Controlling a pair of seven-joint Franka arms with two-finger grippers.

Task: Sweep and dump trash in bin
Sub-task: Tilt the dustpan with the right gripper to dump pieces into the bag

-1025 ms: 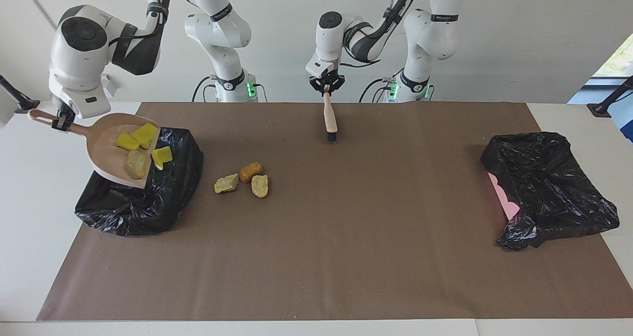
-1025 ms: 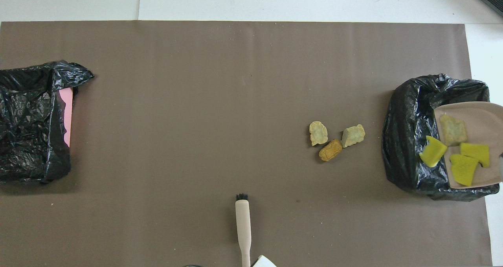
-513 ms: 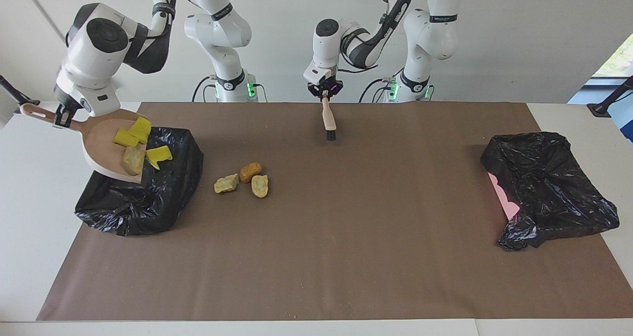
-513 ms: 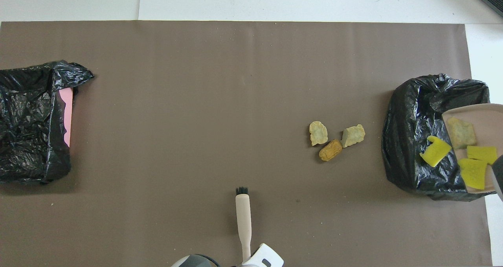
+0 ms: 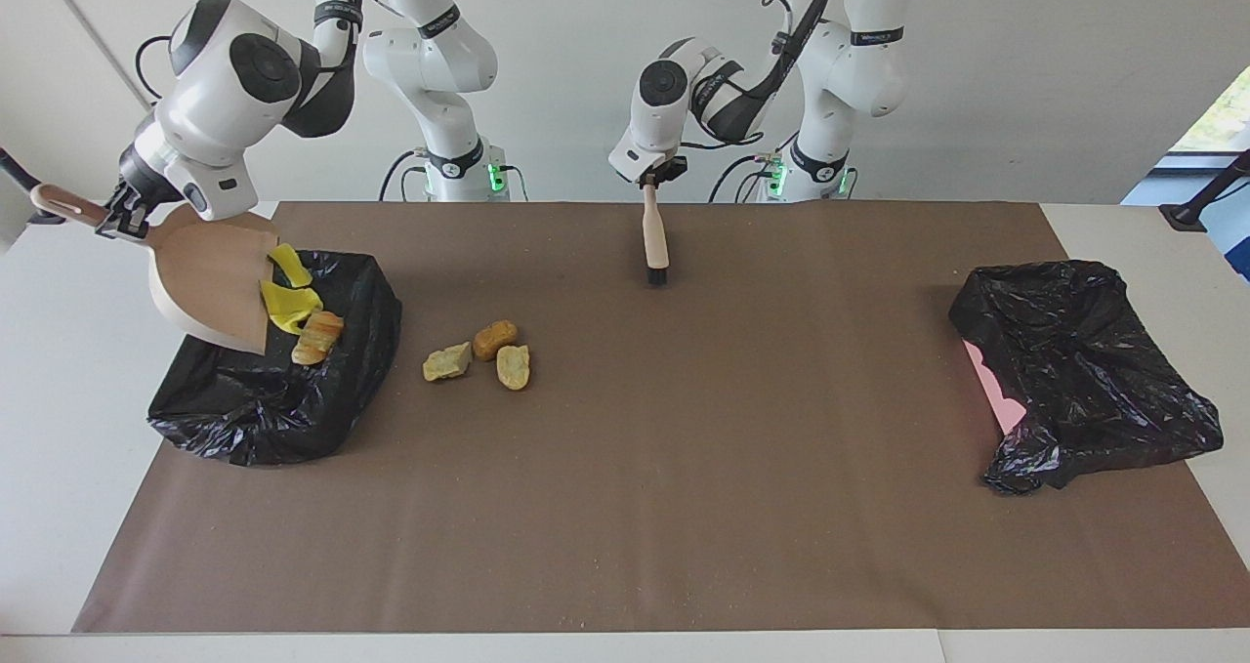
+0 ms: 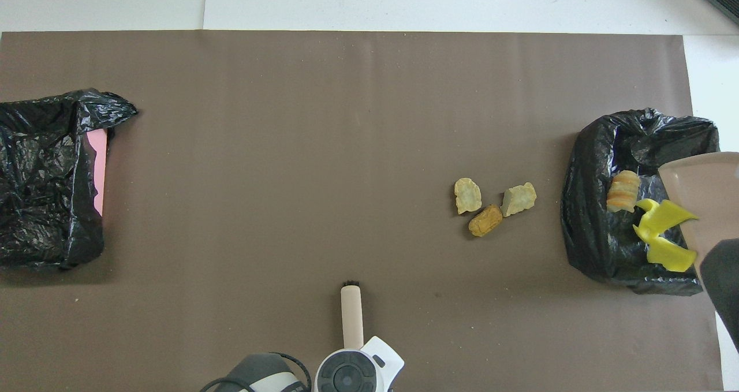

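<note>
My right gripper (image 5: 119, 222) is shut on the handle of the pinkish-beige dustpan (image 5: 210, 287), which tilts steeply over the black-bagged bin (image 5: 254, 404) at the right arm's end of the table. Trash is sliding off its lip: two yellow chunks (image 5: 288, 302) (image 6: 664, 216) and a tan one (image 5: 317, 337) (image 6: 623, 190) fall into the bin (image 6: 597, 236). Three more trash chunks (image 5: 495, 339) (image 6: 485, 220) lie on the brown mat beside the bin. My left gripper (image 5: 651, 180) is shut on the brush (image 5: 652, 238) (image 6: 351, 314), held nearly flat, low over the mat, with its bristles pointing away from the robots, nearer to the robots than the chunks.
A second black-bagged bin (image 5: 1084, 370) (image 6: 46, 178) with a pink edge showing stands at the left arm's end of the table. The brown mat (image 5: 684, 468) covers most of the table, and fine crumbs dot it.
My right arm has tipped the dustpan much steeper, and the chunks that lay on it have slid off toward the bin. My left wrist has turned, the brush staying about where it was.
</note>
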